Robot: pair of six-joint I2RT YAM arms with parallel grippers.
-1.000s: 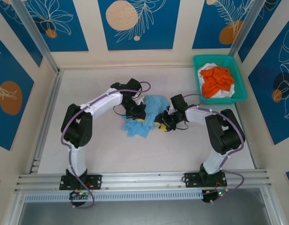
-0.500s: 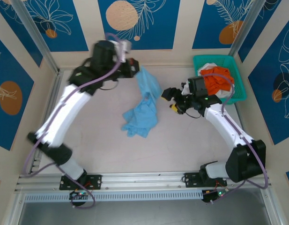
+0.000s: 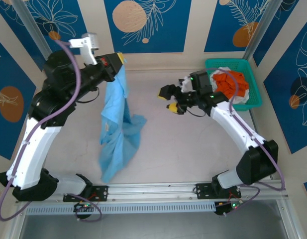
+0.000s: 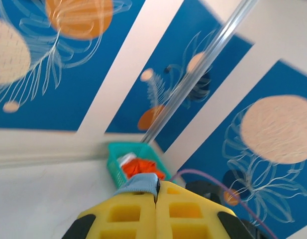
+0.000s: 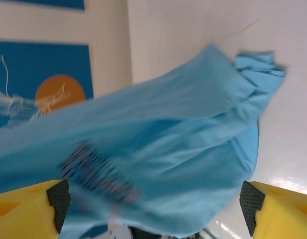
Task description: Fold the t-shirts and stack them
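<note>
The light blue t-shirt is soft, matt cloth that hangs in loose creases, and its dark-and-pink print lies flat on the fabric. The bench has a smooth, pale top with a faint sheen. At two o'clock on it, the basket is teal moulded plastic with lattice walls. The orange t-shirt and the white t-shirt inside it are crumpled matt cloth. The left end effector and the right end effector carry matt yellow blocks that look like foam or plastic, with black rubbery corner pieces. The arm shells are smooth, slightly glossy plastic in white and black. The rail at six o'clock is ribbed bare metal.
</note>
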